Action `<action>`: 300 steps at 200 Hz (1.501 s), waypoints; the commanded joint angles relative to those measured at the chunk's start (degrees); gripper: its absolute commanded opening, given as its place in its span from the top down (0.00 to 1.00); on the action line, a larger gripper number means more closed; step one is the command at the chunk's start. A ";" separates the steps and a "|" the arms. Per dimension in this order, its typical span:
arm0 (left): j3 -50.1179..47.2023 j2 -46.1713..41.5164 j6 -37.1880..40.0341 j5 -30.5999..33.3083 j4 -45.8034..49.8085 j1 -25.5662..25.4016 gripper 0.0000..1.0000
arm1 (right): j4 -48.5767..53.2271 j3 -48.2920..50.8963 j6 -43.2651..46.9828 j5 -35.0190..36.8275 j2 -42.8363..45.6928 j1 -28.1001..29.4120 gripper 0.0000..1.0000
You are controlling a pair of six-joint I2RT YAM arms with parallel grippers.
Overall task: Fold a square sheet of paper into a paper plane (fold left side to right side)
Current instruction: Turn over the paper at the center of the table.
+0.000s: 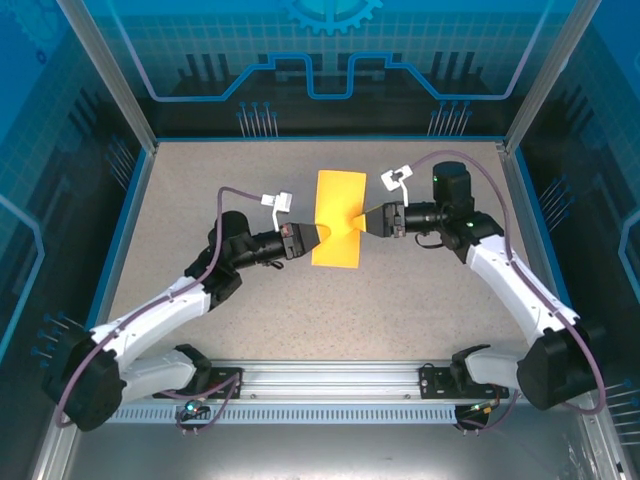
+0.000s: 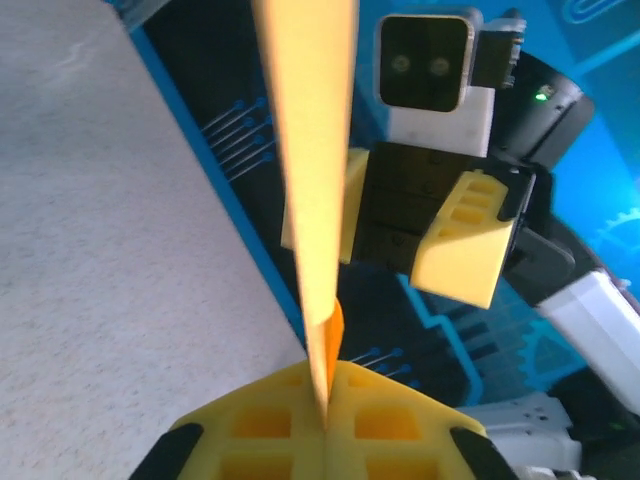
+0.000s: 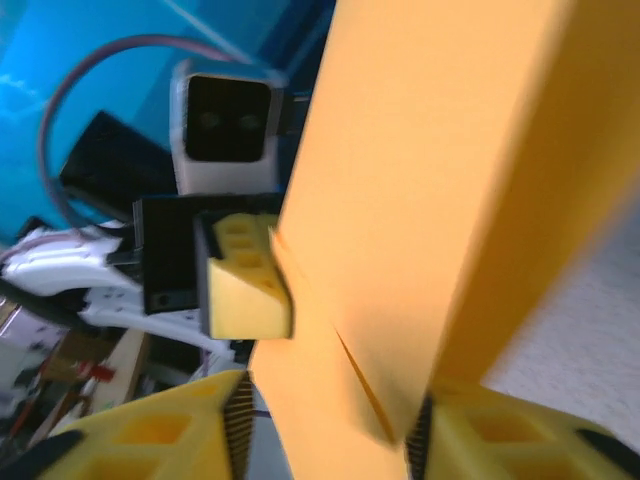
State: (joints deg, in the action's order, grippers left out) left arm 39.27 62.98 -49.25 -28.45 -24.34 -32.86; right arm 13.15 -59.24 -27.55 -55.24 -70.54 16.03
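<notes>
We look down on a table [image 1: 200,200] topped in speckled grey-beige, bare apart from the arms and edged by a blue rim [image 1: 133,225]. Around it stand walls [image 1: 330,60] of translucent blue panels printed with circuit lines and a gear. Slanting metal posts [image 1: 108,70] mark the far corners, and a metal rail [image 1: 330,385] along the near edge carries both arm bases.

The paper [image 1: 338,205] is at the middle of the table, slightly to the far side. It shows as an orange-yellow narrow rectangle running near to far, buckled at its waist where the two arms meet it. It is held clear of the surface.

The left claw [image 1: 318,234] comes in from the left, its yellow pads [image 2: 270,425] pressed together on the paper's edge and pinching it.

The right claw [image 1: 368,222] faces it from the right with its jaws apart. The paper stands between its fingers [image 3: 250,300], which are not clamped on it.
</notes>
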 commanded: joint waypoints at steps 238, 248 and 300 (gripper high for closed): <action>61.13 65.78 10.40 47.89 85.49 -21.53 0.98 | 31.72 8.53 14.35 58.99 25.32 -15.84 0.01; 60.56 65.86 10.56 45.64 83.71 -21.01 0.96 | 31.63 9.28 14.28 58.44 25.36 -15.86 0.01; 58.98 64.85 12.19 39.62 78.30 -20.09 0.70 | 30.08 11.79 13.84 50.70 22.15 -15.89 0.01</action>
State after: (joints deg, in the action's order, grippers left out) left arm 99.57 127.57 -38.65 16.67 57.12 -52.86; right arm 44.05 -48.47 -13.87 1.15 -46.50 1.06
